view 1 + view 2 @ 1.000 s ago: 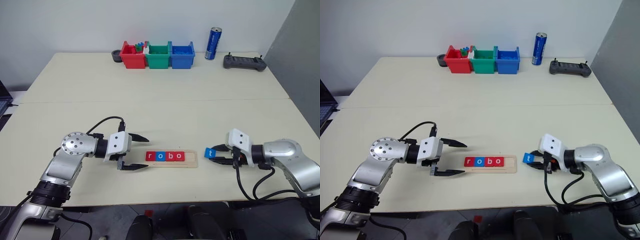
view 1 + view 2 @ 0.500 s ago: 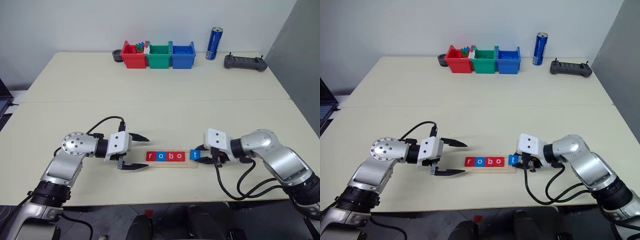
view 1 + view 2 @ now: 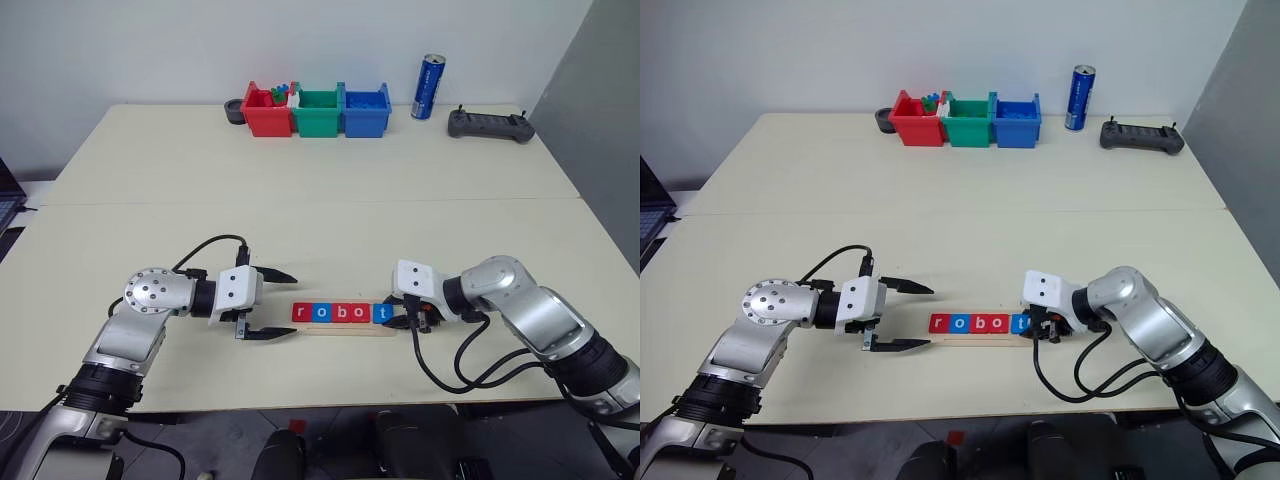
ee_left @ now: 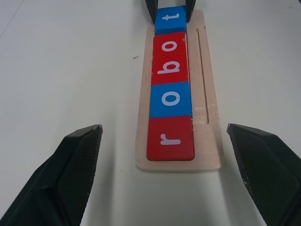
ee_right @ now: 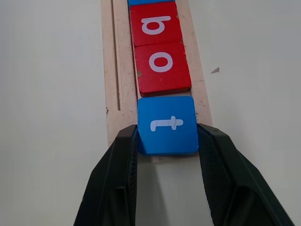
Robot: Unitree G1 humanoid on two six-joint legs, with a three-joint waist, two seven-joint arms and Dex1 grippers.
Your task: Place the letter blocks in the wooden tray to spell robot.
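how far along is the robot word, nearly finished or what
Nearly finished. Done: r, o, b, o sit in a row in the wooden tray. In hand: the right gripper is shut on the blue t block, set at the tray's end beside the last o. Left: let go. The left gripper is open beside the tray.
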